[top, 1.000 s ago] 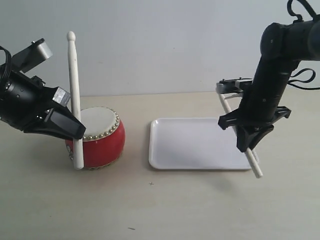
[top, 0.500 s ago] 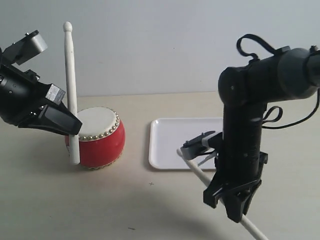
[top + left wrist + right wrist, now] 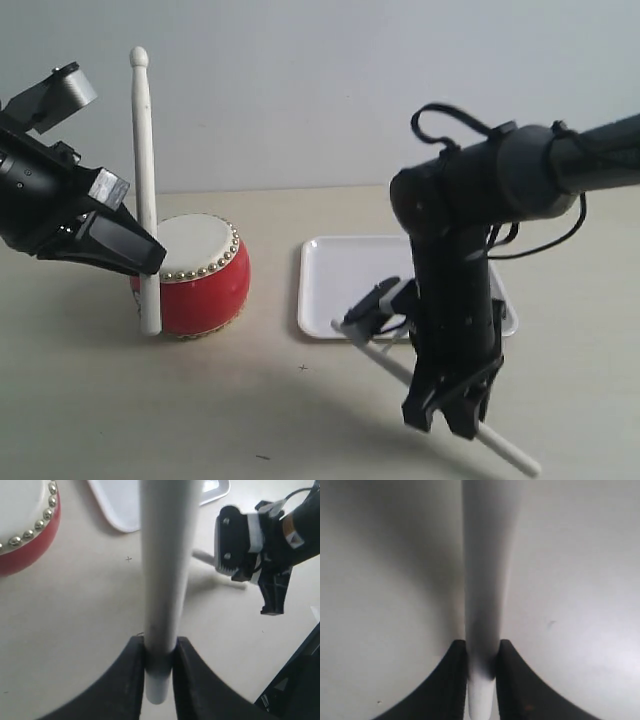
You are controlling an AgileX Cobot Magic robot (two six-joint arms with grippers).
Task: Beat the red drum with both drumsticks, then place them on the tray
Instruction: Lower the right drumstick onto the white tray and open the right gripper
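The red drum [image 3: 205,278] stands left of the white tray [image 3: 340,290]. My left gripper [image 3: 148,258] is shut on a drumstick [image 3: 142,160] near its lower end. That stick stands almost upright against the drum's left side, its tip high above. In the left wrist view the jaws [image 3: 159,664] clamp the stick [image 3: 164,570], with the drum [image 3: 25,525] and tray [image 3: 120,505] beyond. My right gripper [image 3: 452,418] hangs low over the table in front of the tray. It is shut on the other drumstick [image 3: 372,349], which slants down to the right. The right wrist view shows the same grip [image 3: 482,665] on this stick [image 3: 487,570].
The right arm [image 3: 455,260] stands in front of the tray's right half and hides part of it. A pale wall runs behind the table. Small dark specks mark the tabletop [image 3: 150,400] near the front.
The right arm has swung from over the tray's right edge down and forward to the table in front of it, carrying its stick. The left stick rose slightly and now holds still.
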